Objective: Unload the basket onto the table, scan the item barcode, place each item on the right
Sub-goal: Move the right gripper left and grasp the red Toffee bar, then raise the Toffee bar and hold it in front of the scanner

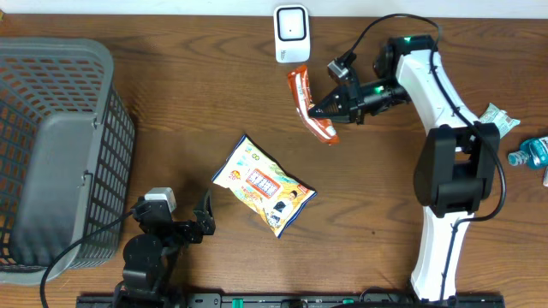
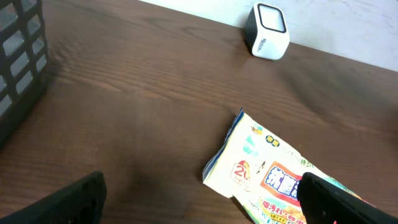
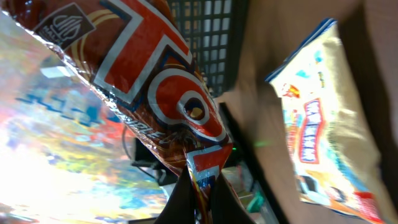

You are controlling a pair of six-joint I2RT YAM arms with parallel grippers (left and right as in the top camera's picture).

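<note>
Pinching the orange snack packet (image 1: 300, 90), the right gripper (image 1: 315, 111) is clamped on it, holding it near the white scanner (image 1: 291, 34), at the scanner's six o'clock. A yellow snack bag (image 1: 264, 184) lies at the packet's seven o'clock. Farther out, the left gripper (image 1: 205, 221) gapes wide, empty, with the grey basket (image 1: 51, 60) at its ten o'clock.
</note>
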